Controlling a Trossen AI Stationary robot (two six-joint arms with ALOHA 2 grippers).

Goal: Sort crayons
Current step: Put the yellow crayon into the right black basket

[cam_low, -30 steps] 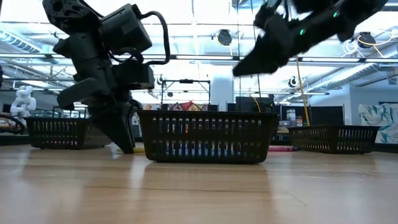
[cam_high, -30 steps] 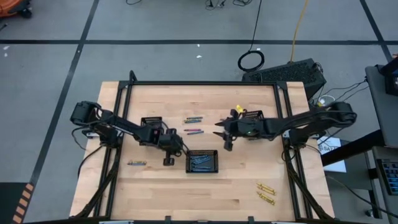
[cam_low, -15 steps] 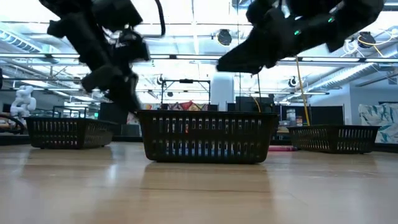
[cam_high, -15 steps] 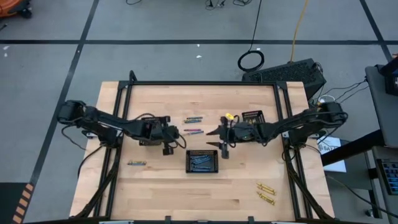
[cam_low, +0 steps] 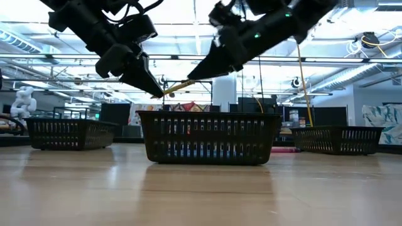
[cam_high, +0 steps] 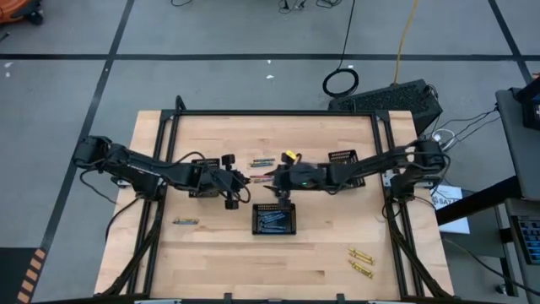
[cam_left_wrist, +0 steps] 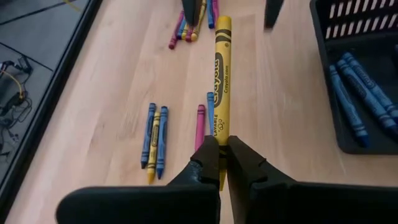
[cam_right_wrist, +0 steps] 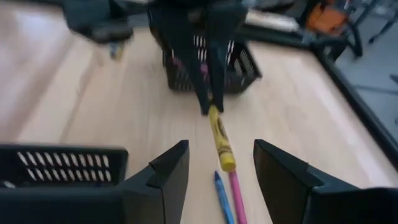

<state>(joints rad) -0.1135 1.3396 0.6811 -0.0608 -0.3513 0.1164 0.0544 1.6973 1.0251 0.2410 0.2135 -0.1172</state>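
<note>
High view: we see both arms meeting above the middle of the wooden desk [cam_high: 211, 253]. The left gripper [cam_left_wrist: 219, 163] has its fingers pinched tight on one end of a yellow crayon [cam_left_wrist: 221, 68], which sticks straight out toward the right gripper [cam_right_wrist: 214, 165]. The right gripper's fingers are spread wide and empty, with the crayon's free end just ahead of them (apart, not touching). Loose crayons [cam_left_wrist: 155, 138] lie flat on the desk below, blue, yellow and pink among them. Blue crayons [cam_left_wrist: 360, 93] rest inside the black centre tray [cam_high: 274, 219]. Two more yellow crayons [cam_high: 360, 261] lie near the desk's front right corner.
</note>
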